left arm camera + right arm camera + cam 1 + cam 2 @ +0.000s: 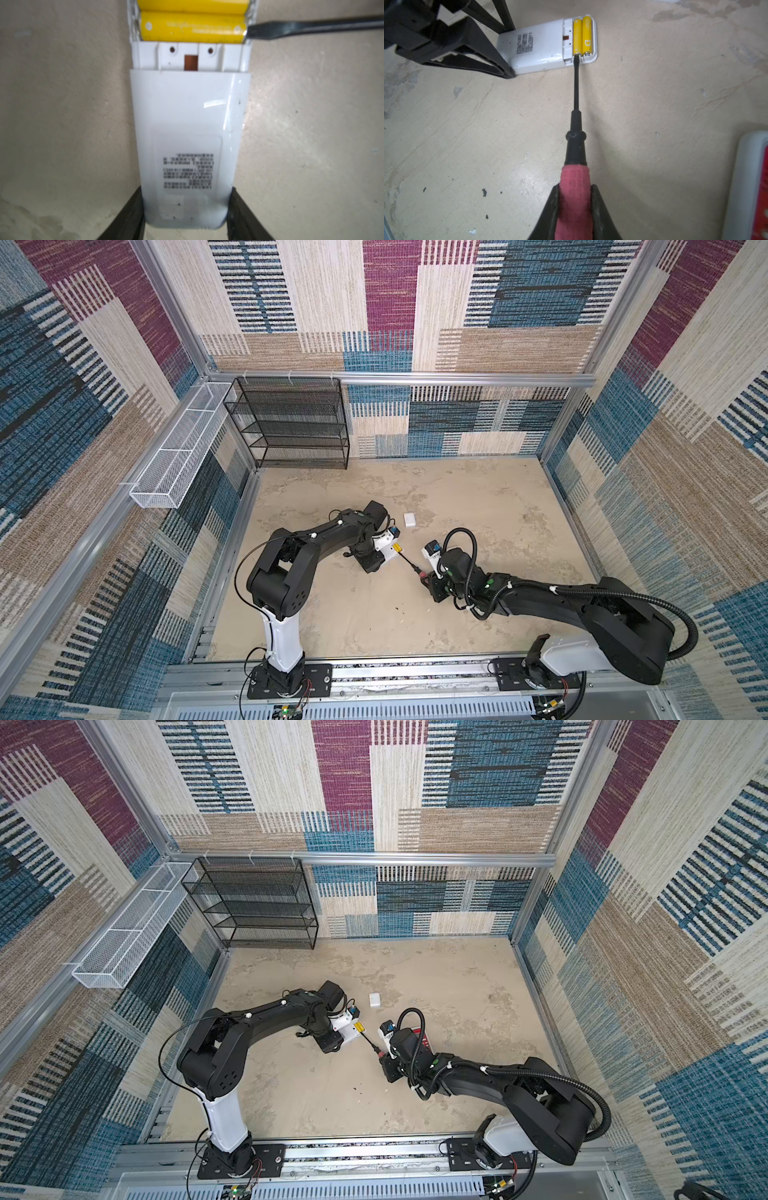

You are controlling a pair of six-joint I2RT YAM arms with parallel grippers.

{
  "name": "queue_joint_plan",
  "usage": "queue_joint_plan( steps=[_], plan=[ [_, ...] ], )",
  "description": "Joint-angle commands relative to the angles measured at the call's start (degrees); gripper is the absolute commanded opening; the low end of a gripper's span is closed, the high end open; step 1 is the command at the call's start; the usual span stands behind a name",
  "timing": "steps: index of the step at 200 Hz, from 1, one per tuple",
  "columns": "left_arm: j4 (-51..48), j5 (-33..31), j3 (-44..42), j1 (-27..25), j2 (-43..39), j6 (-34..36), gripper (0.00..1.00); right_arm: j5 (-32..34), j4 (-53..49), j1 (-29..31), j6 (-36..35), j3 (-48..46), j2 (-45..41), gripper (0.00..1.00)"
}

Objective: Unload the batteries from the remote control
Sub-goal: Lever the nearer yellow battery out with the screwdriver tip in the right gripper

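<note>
You see two yellow batteries (586,33) in a white remote (537,48). Its label carries black print, and it has one small copper-brown patch. The screwdriver (576,145) has a red handle and a black shaft. The left claw (187,188) and the right claw (575,187) are both black. The worktop (478,510) is beige with darker, mottled stains. The cover (410,519) is plain white. The walls (390,290) show patches of blue, magenta, cream and tan, many of them striped. The shelf (291,423) is black mesh and the basket (174,464) is white mesh.
</note>
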Motion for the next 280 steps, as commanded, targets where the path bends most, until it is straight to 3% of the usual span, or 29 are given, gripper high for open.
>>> queue_joint_plan(
  steps=[1,152,280],
  plan=[
    [-4.1,0.1,-0.9,0.0,1.0,2.7,0.35,-0.2,7.5,0.0,2.1,-1.9,0.9,0.0],
    [-5.8,1.7,-0.3,0.0,2.0,2.9,0.34,1.3,27.4,0.3,2.7,-11.2,7.1,0.0],
    [-7.0,-2.2,0.7,0.3,2.8,2.3,0.33,2.9,29.5,0.7,3.3,-12.0,11.9,0.0]
  ],
)
